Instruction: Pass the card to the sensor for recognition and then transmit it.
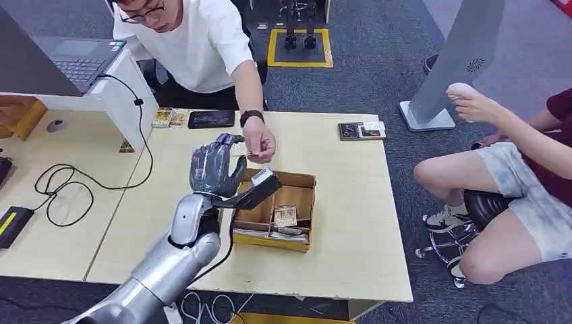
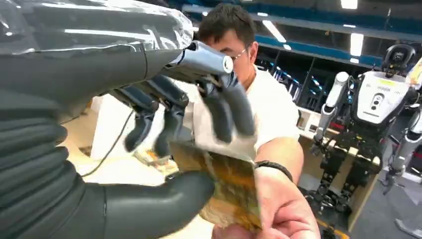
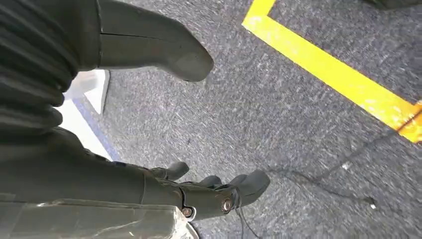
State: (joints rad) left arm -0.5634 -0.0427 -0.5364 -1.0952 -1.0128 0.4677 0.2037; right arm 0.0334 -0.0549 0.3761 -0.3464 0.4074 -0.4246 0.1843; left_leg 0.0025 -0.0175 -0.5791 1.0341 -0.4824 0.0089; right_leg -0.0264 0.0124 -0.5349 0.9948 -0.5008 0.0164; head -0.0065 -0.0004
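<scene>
Here one thin yellowish printed card [image 2: 226,191], long axis running from the person's pinching hand [image 2: 278,214] toward the robot's left hand [image 1: 214,165], lies between its spread fingers [image 2: 169,119] and thumb, grip unclear; the right hand [image 3: 209,191] hangs loosely open.

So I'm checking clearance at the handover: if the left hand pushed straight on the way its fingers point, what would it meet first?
Most likely the card and the person's hand holding it, right at the left hand; whether they already touch is unclear.
</scene>
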